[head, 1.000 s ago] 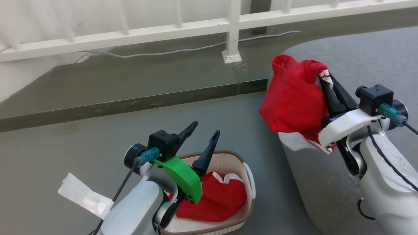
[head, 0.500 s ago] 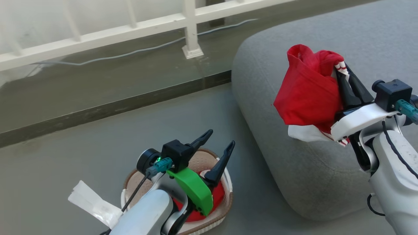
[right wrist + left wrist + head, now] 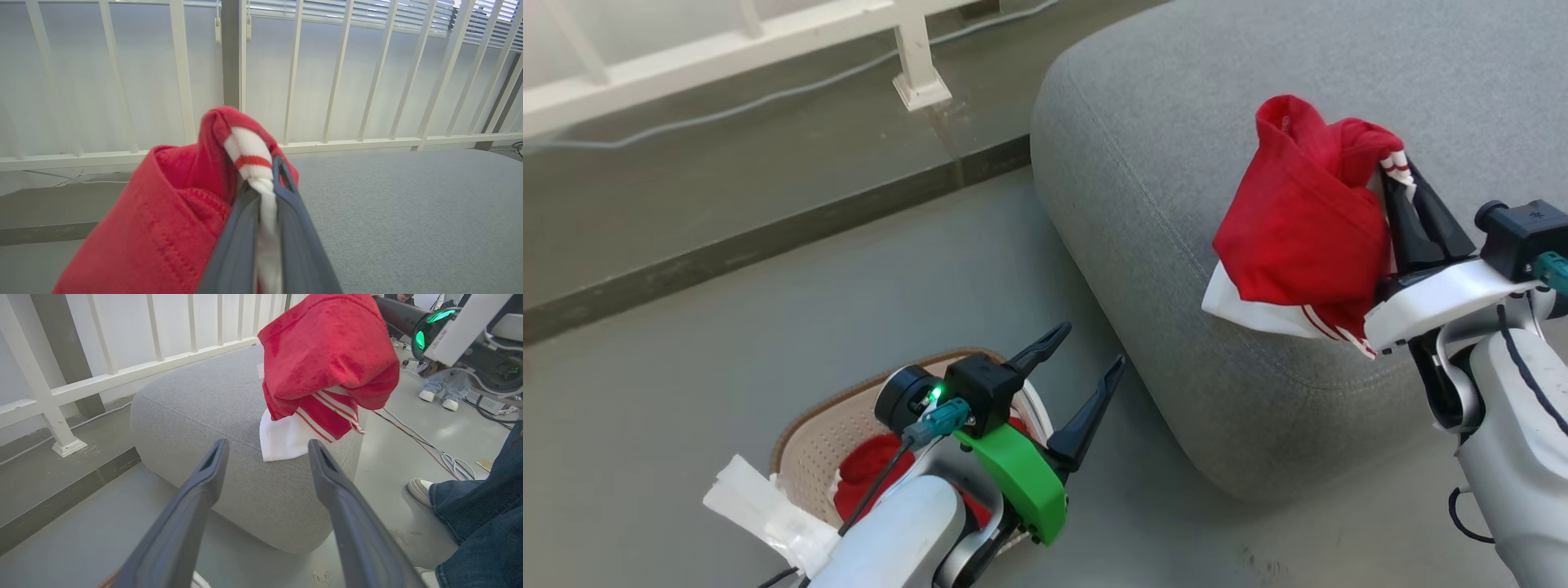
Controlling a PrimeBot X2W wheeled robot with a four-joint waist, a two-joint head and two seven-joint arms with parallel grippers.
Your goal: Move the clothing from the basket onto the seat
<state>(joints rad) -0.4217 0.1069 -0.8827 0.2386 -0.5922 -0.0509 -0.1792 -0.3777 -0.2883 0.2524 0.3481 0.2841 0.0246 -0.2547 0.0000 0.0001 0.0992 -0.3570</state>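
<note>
A soft, bunched, bright red garment (image 3: 1298, 237) with a white panel and red-striped white trim hangs from the right gripper (image 3: 1398, 173). The gripper's two dark fingers are pressed together on a fold of the striped trim. The bundle's long axis runs roughly up and down, with the pinched trim at the top and the white panel lowest. It hangs over the near left part of the grey seat (image 3: 1176, 147); whether the panel touches the cushion cannot be told. On the floor left of the seat stands the cream basket (image 3: 821, 457), with more red clothing (image 3: 867, 464) inside. Above it, the left gripper (image 3: 1090, 351) has its fingers spread apart and holds nothing.
</note>
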